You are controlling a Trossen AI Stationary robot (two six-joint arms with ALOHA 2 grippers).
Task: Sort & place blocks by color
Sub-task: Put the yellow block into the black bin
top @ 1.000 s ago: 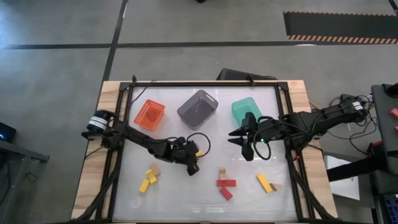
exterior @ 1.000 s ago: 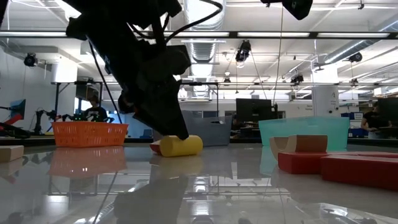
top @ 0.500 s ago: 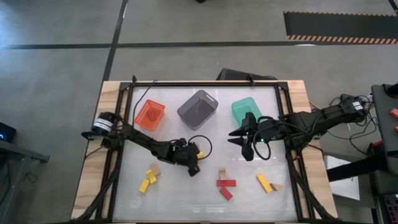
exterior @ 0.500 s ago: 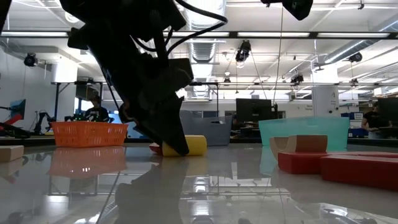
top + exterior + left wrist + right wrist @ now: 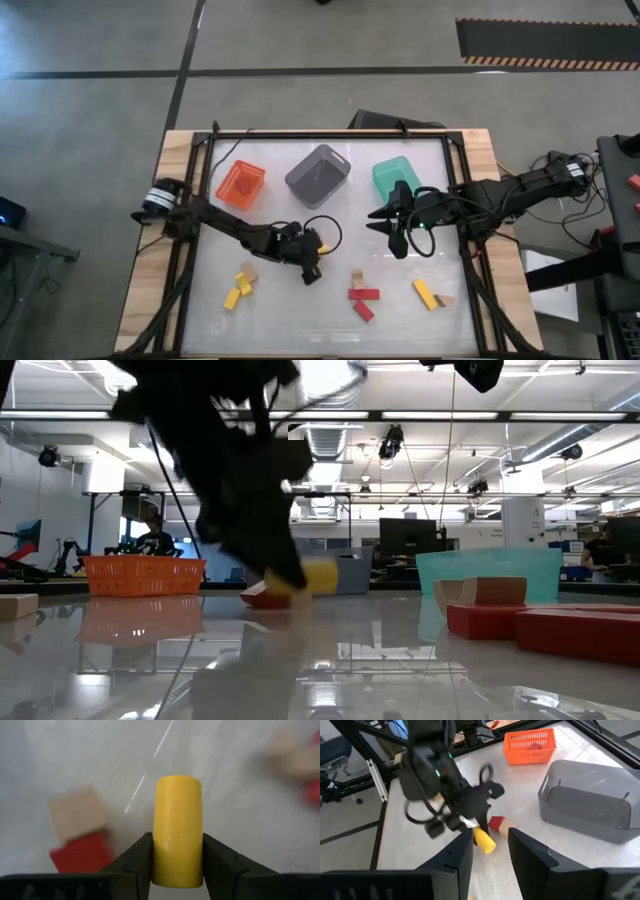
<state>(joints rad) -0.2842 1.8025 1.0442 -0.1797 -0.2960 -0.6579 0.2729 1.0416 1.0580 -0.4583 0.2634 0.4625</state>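
The left gripper clamped a yellow cylinder block near the worktop centre; from above the block was mostly hidden. A red block and tan block lay blurred beside it. The right gripper hovered at three o'clock, fingers apart, holding nothing.

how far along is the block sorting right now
Early on. Done: only a red block lies in the orange bin; nothing shows in the grey bin or green bin. In hand: the left gripper is shut on a yellow cylinder block, lifted off the table. The right gripper waits open by the green bin. Left: the yellow, tan and red blocks scattered along the table's front.
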